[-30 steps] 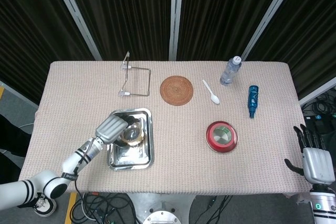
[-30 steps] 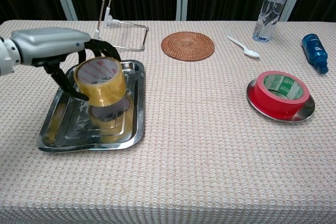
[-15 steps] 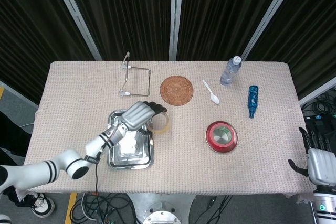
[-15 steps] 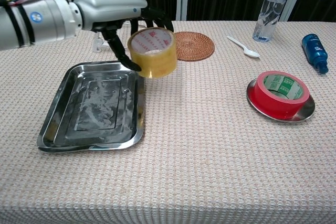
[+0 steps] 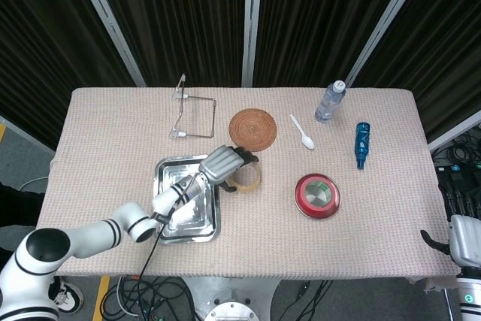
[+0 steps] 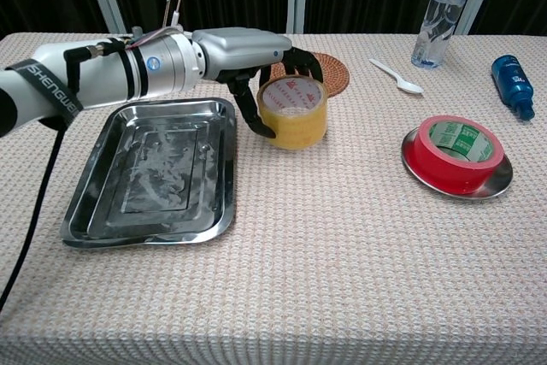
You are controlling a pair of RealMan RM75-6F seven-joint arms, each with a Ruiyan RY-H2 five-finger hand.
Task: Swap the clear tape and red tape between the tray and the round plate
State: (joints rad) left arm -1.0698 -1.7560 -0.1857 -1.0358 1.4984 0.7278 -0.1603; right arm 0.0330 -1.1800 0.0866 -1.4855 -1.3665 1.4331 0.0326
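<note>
Left hand (image 6: 256, 57) wrapped around the clear tape (image 6: 293, 111), dark fingers (image 6: 303, 61) curled over the far rim of the roll and the thumb pressed against its near-left wall; seen from the head view too (image 5: 223, 163), reaching past the right edge of the tray (image 5: 167, 227). Clear tape (image 5: 246, 176) flat over the tablecloth (image 6: 342, 237), just right of the tray (image 6: 85, 220); whether touching the cloth or a shade above it, cannot tell. Right hand (image 5: 464, 237) at the far right edge of the head view, beyond the table corner, partly cut off by the frame, nothing in it (how wide the fingers stand, cannot tell).

Red tape (image 6: 456, 151) lying flat in the round plate (image 6: 500, 181), well apart from the clear roll and toward the right side of the table; same pair in the head view, red tape (image 5: 316, 195) on the round plate (image 5: 299, 204). Open cloth between the 2 rolls.

Behind the left hand, a woven coaster (image 6: 329, 79), partly hidden by the fingers. Further back-left, a wire stand (image 6: 201, 40). Toward the back-right, a white plastic spoon (image 6: 397, 78), a water bottle (image 6: 434, 14) standing upright, and a blue bottle (image 6: 513, 85) lying on its side.

Tray rectangular, shiny metal, with a scuffed, mottled floor and rounded corners. Clear tape yellowish and see-through, with red print on the inner core. Red tape glossy, its core lined in green and white. Tablecloth pale beige with a knobbly weave.
</note>
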